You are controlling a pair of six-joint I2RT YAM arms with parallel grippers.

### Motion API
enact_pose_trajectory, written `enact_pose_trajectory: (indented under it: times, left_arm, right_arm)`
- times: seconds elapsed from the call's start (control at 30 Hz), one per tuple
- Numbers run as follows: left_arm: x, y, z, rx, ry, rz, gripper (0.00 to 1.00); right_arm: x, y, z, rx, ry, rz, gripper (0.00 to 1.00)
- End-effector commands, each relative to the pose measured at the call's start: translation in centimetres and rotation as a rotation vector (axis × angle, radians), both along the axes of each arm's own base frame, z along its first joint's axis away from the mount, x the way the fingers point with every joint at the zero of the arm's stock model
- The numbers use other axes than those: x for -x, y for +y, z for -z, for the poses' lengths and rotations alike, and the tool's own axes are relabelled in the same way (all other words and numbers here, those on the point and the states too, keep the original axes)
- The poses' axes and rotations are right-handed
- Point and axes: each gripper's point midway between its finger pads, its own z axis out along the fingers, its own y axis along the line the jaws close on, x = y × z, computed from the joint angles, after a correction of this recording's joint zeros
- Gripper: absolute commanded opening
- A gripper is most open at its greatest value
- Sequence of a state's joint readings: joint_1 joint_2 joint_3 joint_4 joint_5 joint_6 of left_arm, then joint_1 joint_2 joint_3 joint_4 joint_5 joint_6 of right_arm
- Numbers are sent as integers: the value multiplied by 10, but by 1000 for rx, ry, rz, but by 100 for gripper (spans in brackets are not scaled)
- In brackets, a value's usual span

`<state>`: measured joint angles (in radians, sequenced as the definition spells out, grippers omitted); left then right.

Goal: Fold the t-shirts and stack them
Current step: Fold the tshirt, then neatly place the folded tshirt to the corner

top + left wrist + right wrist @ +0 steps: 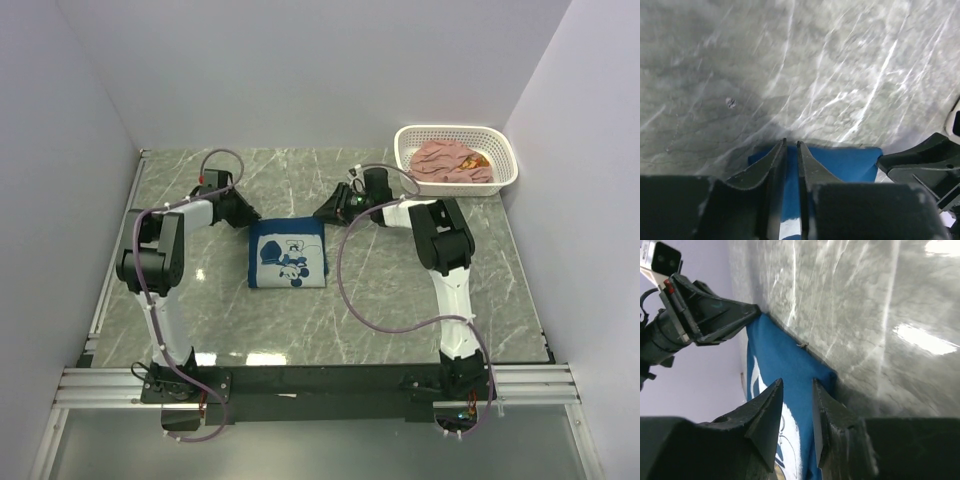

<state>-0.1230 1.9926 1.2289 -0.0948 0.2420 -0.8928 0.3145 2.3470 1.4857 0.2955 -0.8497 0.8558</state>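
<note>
Navy t-shirt point(287, 255): lay folded into a neat, nearly square packet, flat on the table just to the 9 o'clock side of its middle. The white cartoon print faced up.
Table point(400, 290): grey-green stone pattern with pale veins, and bright glints of light toward the 6 o'clock edge.
Left arm point(160, 250): stood up from its base at 7 o'clock, bent at the elbow, with the forearm angled toward the packet's far-left corner.
Right arm point(440, 240): stood up from its base at 5 o'clock, with the forearm laid across toward the packet's far-right corner. A purple cable point(345, 280) looped off it over the tabletop.
Left gripper point(791, 144): sat low at the packet's 11 o'clock corner, tips right at the far hem. The fingers were only a thin slit apart; blue cloth lay flat beneath them, and I saw nothing clamped.
Right gripper point(797, 382): sat at the packet's 1 o'clock corner, tips just above the cloth. The fingers were parted a moderate way and held nothing. It faced the left gripper along the far hem, the two apart.
Pink t-shirt point(450, 160): lay bunched in the basket, with a bit of orange print showing at its 3 o'clock side.
Basket point(450, 129): white perforated plastic, at the table's 1 o'clock corner beside the right wall, well apart from the navy packet.
</note>
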Motion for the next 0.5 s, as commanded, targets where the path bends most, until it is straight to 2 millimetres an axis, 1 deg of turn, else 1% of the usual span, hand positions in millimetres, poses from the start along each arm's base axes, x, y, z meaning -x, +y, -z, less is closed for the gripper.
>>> enact_pose_trajectory:
  times: [0.0, 0.03, 0.07, 0.1, 0.13, 0.17, 0.2, 0.23, 0.27, 0.3, 0.33, 0.37, 0.4, 0.43, 0.47]
  left_arm:
    - [-6, 4, -35, 1, -47, 14, 23]
    - [-7, 8, -46, -19, -66, 0, 25]
    - [-8, 11, -72, -37, -120, 4, 27]
    - [-3, 15, -84, -58, -115, -1, 33]
    - [-1, 18, -95, -78, -130, 1, 37]
    - [2, 26, -119, -124, -177, -4, 40]
    - [9, 31, -127, -155, -174, -5, 45]
    - [17, 37, -152, -180, -224, -16, 46]
    - [21, 50, -162, -245, -250, -46, 47]
    - [30, 56, -165, -272, -257, -57, 55]
    - [42, 59, -192, -278, -327, -62, 59]
    - [52, 73, -190, -342, -330, -98, 64]
    - [59, 79, -196, -365, -353, -113, 71]
    - [70, 84, -217, -379, -410, -131, 74]
    - [78, 89, -220, -408, -422, -128, 76]
  right_arm:
    - [-11, -17, -26, 28, -78, 54, 37]
    - [-8, -19, -43, 33, -112, 54, 40]
    - [-5, -21, -48, 47, -126, 54, 42]
    - [4, -27, -56, 75, -146, 60, 46]
    - [9, -31, -59, 94, -151, 67, 48]
    - [18, -37, -53, 139, -131, 64, 51]
    - [28, -42, -58, 169, -133, 74, 53]
    - [31, -47, -52, 229, -131, 106, 57]
    - [35, -54, -47, 289, -132, 123, 59]
    - [52, -60, -40, 346, -84, 125, 61]
    - [59, -62, -33, 391, -73, 139, 63]
    - [68, -61, -30, 405, -56, 137, 64]
    - [82, -62, -26, 413, -45, 131, 64]
    - [89, -59, -23, 413, -39, 122, 64]
    - [99, -52, -20, 409, -32, 101, 64]
